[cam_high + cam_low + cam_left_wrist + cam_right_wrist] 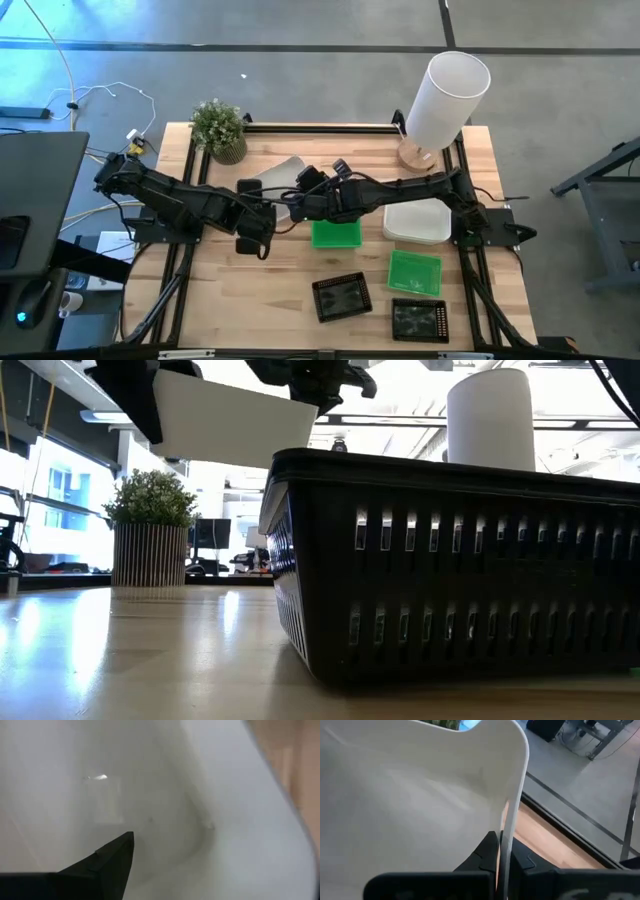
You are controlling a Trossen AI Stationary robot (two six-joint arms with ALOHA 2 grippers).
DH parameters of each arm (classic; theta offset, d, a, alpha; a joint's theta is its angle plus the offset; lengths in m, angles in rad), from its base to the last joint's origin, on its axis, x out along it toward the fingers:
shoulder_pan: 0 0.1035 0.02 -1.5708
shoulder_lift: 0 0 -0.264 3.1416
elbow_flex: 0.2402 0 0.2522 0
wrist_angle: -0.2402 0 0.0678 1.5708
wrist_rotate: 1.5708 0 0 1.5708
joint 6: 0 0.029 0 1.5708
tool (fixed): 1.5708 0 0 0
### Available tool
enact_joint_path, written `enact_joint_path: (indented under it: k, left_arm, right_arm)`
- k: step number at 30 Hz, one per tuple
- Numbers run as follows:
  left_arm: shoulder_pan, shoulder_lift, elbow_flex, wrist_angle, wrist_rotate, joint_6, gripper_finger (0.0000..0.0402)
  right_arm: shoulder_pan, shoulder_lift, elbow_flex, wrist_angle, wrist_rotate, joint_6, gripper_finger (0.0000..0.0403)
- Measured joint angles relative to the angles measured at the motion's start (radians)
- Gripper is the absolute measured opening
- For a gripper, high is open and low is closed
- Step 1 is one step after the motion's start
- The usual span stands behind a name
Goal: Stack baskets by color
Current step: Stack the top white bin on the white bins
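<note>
A white basket point(283, 172) hangs in the air over the table's middle, and my right gripper point(306, 186) is shut on it. In the low view the basket point(240, 425) is tilted and clear of the table. My left gripper point(262, 215) stands open just beside it; one of its fingers point(112, 862) shows in front of the basket's inner surface point(150, 795). On the table rest another white basket point(418, 222), two green ones point(335, 233) point(413, 272) and two black ones point(342, 296) point(420, 320). My left gripper is close against the white basket, but I cannot tell whether its finger touches it. My right gripper point(504, 846) pinches the basket's thin side wall point(507, 827) at its rim, one finger inside and one outside. It comes slanting down from the table's right. The basket is lifted clear and tilted.
A potted plant point(220, 130) stands at the far left corner and a tall white cylinder point(445, 100) at the far right. A black basket point(450, 570) fills the low view's near right. Bare wood lies at the near left point(240, 300).
</note>
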Motion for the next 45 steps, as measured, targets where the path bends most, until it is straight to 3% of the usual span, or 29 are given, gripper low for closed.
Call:
enact_joint_path:
  k: [7,12,20,29,34,39,45]
  left_arm:
    - [-0.006,-0.060,-0.001,0.141,0.259,0.038,0.0258]
    - [-0.007,-0.136,-0.001,0.168,0.312,0.049,0.0258]
    - [0.001,-0.230,0.000,0.163,0.300,-0.001,0.0257]
    - [0.000,-0.249,0.000,0.151,0.289,0.007,0.0258]
    - [0.000,-0.250,0.000,0.131,0.195,0.065,0.0259]
    - [0.000,-0.256,0.001,0.104,0.098,0.078,0.0260]
    - [0.000,-0.259,0.001,0.109,0.079,0.078,0.0258]
  right_arm:
    - [0.005,0.013,0.001,-0.061,0.015,0.031,0.0000]
    - [0.002,0.015,0.000,-0.105,0.030,0.015,0.0000]
    - [0.005,0.016,0.000,-0.123,0.029,0.017,0.0000]
    - [0.003,0.004,0.000,-0.119,0.047,0.017,0.0000]
    - [0.029,-0.046,0.000,-0.139,0.051,0.026,0.0000]
    - [0.084,-0.098,0.000,-0.258,0.088,0.129,0.0000]
    - [0.170,-0.128,-0.001,-0.542,0.165,0.403,0.0000]
